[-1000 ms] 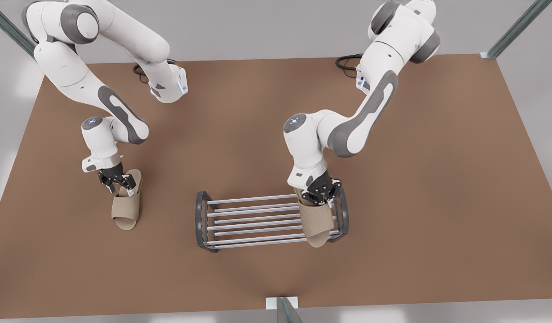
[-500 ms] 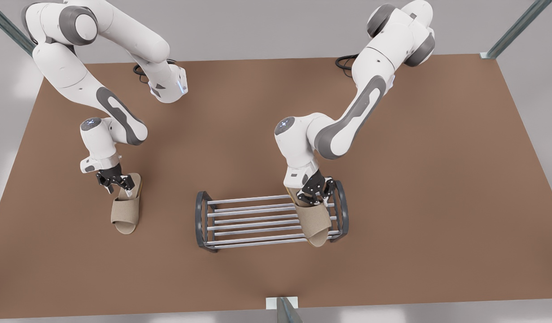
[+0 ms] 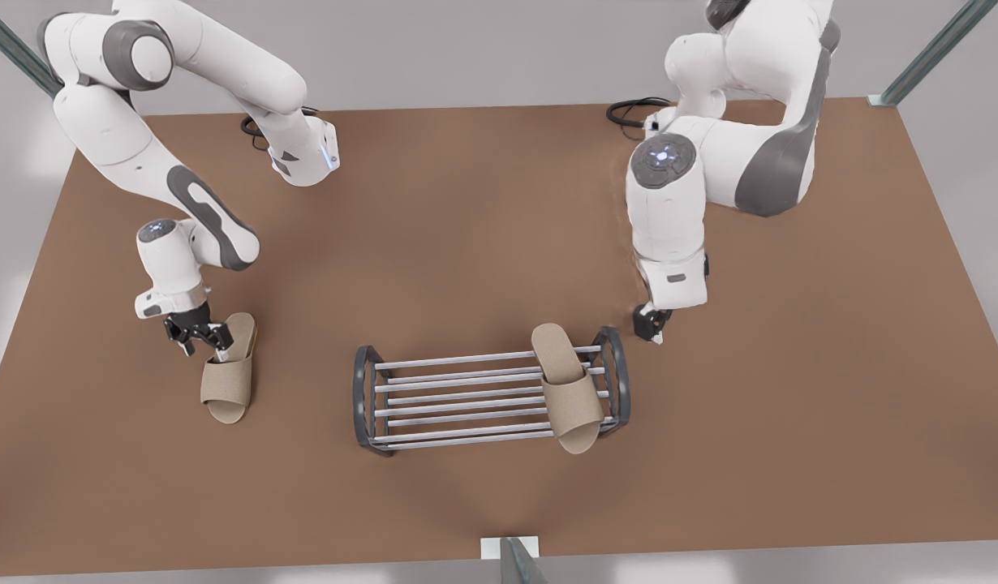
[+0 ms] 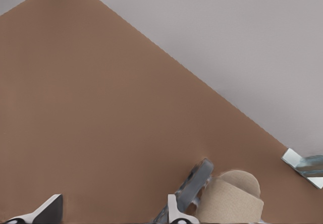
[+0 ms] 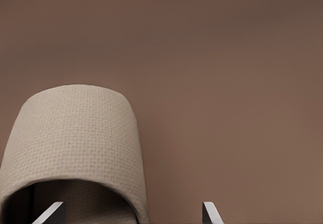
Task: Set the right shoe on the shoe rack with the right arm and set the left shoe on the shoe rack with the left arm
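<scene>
Left gripper (image 3: 651, 324) has let go and pulled back to frame right, fingers spread. Left shoe (image 3: 567, 389) now sits on the rack (image 3: 363, 397), right end. Right gripper (image 3: 195, 334), fingers spread, is at the right shoe (image 3: 228, 381) on the table (image 3: 434, 227), left of the rack. That shoe is next.

Right shoe (image 5: 70, 148) heel cut off by edge; left pincer (image 3: 651, 324) perhaps partly hidden.

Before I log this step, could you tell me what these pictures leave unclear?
1. Whether the right hand, at the table slipper's heel, touches it: front view, hand covers heel; right wrist view, edge cuts it.
2. Most of the rack and racked slipper beside the left hand: left wrist view, cut by the edge.
</scene>
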Tool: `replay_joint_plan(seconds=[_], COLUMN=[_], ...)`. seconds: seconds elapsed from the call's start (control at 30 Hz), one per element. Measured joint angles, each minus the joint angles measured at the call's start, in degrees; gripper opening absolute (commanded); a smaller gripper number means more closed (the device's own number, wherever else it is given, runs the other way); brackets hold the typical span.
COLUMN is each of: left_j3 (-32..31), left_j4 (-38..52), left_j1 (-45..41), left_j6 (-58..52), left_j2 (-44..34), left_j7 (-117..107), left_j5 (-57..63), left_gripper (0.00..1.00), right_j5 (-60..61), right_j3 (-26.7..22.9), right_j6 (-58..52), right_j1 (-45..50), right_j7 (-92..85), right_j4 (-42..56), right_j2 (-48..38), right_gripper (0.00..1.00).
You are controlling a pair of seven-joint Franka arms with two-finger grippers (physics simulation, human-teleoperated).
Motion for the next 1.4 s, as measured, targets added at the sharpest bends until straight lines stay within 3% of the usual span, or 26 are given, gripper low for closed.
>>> replay_joint_plan(seconds=[0.07,0.13,0.17,0.23,0.3,0.33,0.37,0.4,0.6,0.67,0.97,1.03,1.17,1.4], left_j3=[0.5,17.7,22.1,25.5,26.5,26.7,26.8,26.9,26.6,26.6,26.4,26.3,25.1,23.1], left_j4=[0.5,1.8,-6.9,-16.3,-19.3,-19.9,-20.1,-20.3,-20.5,-20.4,-20.5,-20.4,-19.9,-19.5], left_j1=[7.7,4.8,5.0,4.6,5.0,5.5,6.1,6.6,6.0,6.1,6.1,6.1,6.1,5.6], left_j6=[-2.8,-5.1,-3.7,-1.5,-0.1,0.5,1.3,2.2,5.2,5.6,6.3,6.4,6.1,6.0], left_j2=[0.2,-2.4,-9.5,-16.8,-18.2,-17.3,-16.1,-15.3,-15.0,-15.1,-16.1,-16.2,-16.8,-16.8], left_j7=[6.9,14.3,17.8,24.2,29.9,32.5,35.0,37.3,48.9,52.0,62.3,64.0,66.6,69.8], left_j5=[-5.5,-17.4,-22.2,-27.4,-30.1,-31.0,-31.4,-31.1,-29.9,-29.8,-29.6,-29.5,-29.7,-30.1], left_gripper=[1.0,1.0,1.0,1.0,1.0,1.0,1.0,1.0,1.0,1.0,1.0,1.0,1.0,1.0], right_j5=[0.0,0.0,0.0,0.0,0.0,0.0,0.0,0.0,-0.3,-0.4,-0.6,-0.6,-0.6,-0.3], right_j3=[0.0,0.0,0.0,0.0,0.0,0.0,0.0,0.0,0.1,0.1,1.6,3.7,10.7,28.4], right_j6=[0.0,0.0,0.0,0.0,0.0,0.0,0.0,0.0,0.1,0.1,-0.5,-3.8,-14.3,-43.9], right_j1=[0.0,0.2,0.3,0.7,0.9,0.9,0.9,0.8,0.0,-0.3,-0.4,-0.4,-0.3,1.0], right_j7=[-0.2,-0.4,-0.5,-0.7,-0.8,-0.9,-1.0,-1.0,-1.1,-1.1,0.0,1.0,4.4,13.6], right_j4=[0.5,0.8,1.0,1.6,2.3,2.5,2.7,2.7,2.7,2.7,1.4,1.4,4.0,23.0], right_j2=[0.3,0.4,0.6,1.2,2.0,2.2,2.5,2.7,2.6,2.4,-1.9,-7.2,-15.6,-21.3], right_gripper=[1.0,1.0,1.0,1.0,1.0,0.79,0.53,0.4,0.33,0.21,0.21,0.21,0.21,0.21])
